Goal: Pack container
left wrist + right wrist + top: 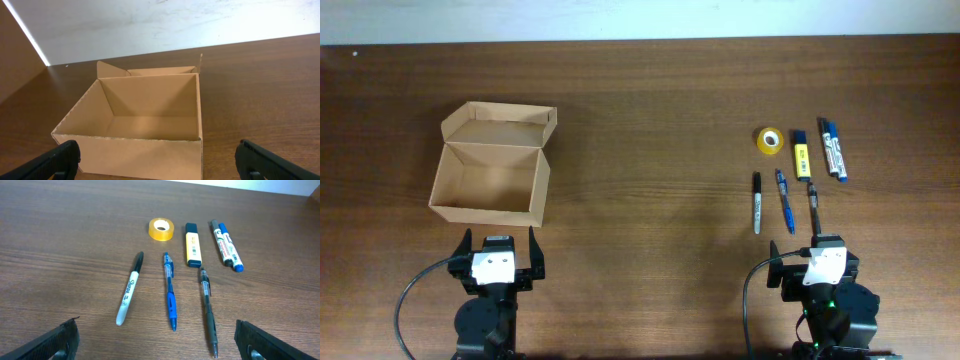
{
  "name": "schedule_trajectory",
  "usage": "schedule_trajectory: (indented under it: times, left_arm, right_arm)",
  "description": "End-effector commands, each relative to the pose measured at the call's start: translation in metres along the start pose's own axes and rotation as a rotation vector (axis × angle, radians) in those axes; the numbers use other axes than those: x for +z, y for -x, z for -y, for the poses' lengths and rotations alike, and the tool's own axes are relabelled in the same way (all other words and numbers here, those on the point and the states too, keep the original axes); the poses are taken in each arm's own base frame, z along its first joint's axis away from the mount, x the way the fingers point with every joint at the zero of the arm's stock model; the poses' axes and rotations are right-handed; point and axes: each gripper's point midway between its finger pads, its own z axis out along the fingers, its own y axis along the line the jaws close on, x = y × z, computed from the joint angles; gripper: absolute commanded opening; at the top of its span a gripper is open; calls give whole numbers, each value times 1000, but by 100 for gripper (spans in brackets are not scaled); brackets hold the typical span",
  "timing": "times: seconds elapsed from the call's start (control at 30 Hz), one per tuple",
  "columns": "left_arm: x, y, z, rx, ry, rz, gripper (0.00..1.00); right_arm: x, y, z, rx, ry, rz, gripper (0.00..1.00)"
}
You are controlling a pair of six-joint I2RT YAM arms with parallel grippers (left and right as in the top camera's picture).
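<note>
While the small tan cardboard box (pixel 485 183) sits on the left part of the dark wooden table (pixel 640 100) with its hinged flap lid (pixel 500 122) folded back, the left gripper (pixel 501 242) rests just short of it with its fingers spread wide, gripping nothing. The right gripper (pixel 815 262) is equally wide open, and beyond it lie a black marker (pixel 757 202), a blue pen (pixel 785 200), a dark pen (pixel 813 205), a yellow highlighter (pixel 800 152), one black-capped and one blue-capped marker (pixel 833 150) and a yellow tape roll (pixel 770 141), all well apart from the box.

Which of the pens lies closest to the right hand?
The dark grey pen, rightmost of the near row; its tip reaches nearer the right hand than the blue pen or black marker.
</note>
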Motion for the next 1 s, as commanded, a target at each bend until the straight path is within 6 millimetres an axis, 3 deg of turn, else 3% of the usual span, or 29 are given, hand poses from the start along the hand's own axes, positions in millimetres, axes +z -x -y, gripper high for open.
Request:
schedule_trajectory:
  times: [0.0,0.77,0.97]
  left_arm:
    - [0,-1,-2,8,13,2,100]
    - [0,0,-2,6,9,7,100]
    - [-2,2,28,7,-162,19,100]
  right_arm:
    - [1,-1,0,0,1,3,99]
    - [1,-1,0,0,1,3,99]
    - [1,-1,0,0,1,2,99]
